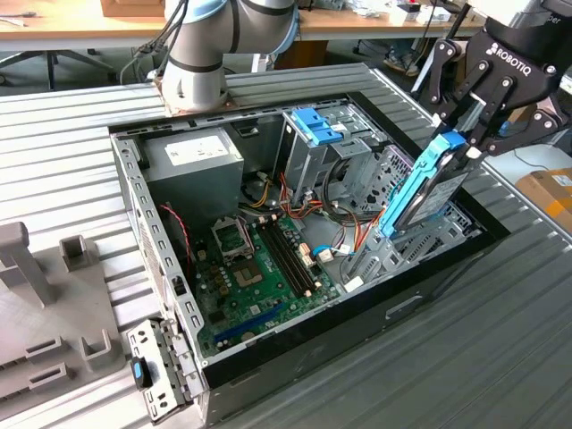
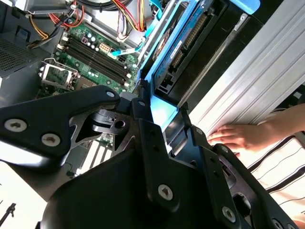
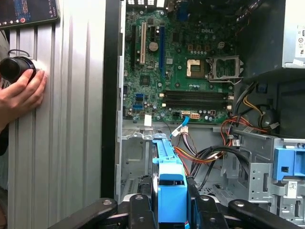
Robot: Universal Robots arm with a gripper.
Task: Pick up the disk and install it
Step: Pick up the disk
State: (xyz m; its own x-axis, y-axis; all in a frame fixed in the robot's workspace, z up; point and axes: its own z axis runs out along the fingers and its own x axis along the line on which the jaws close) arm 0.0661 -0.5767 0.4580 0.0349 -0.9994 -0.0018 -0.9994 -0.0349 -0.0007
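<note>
The disk (image 1: 427, 195), a black drive in bright blue rails, stands steeply tilted at the exterior view's right side of the open computer case (image 1: 357, 326). Its lower end dips into the metal drive bay (image 1: 420, 239). My gripper (image 1: 465, 143) is shut on the disk's upper end by the blue tab. In the second wrist view the disk (image 2: 183, 43) runs away from the gripper (image 2: 152, 112) toward the case floor. In the first wrist view the blue tab (image 3: 171, 191) sits between the fingers (image 3: 138, 214).
Inside the case are a green motherboard (image 1: 259, 268), a power supply (image 1: 192, 161), loose cables and a silver cage topped by a blue clip (image 1: 315, 125). A person's hand (image 3: 21, 93) rests on the ribbed table beside the case. A grey fixture (image 1: 36, 286) stands at the exterior view's left.
</note>
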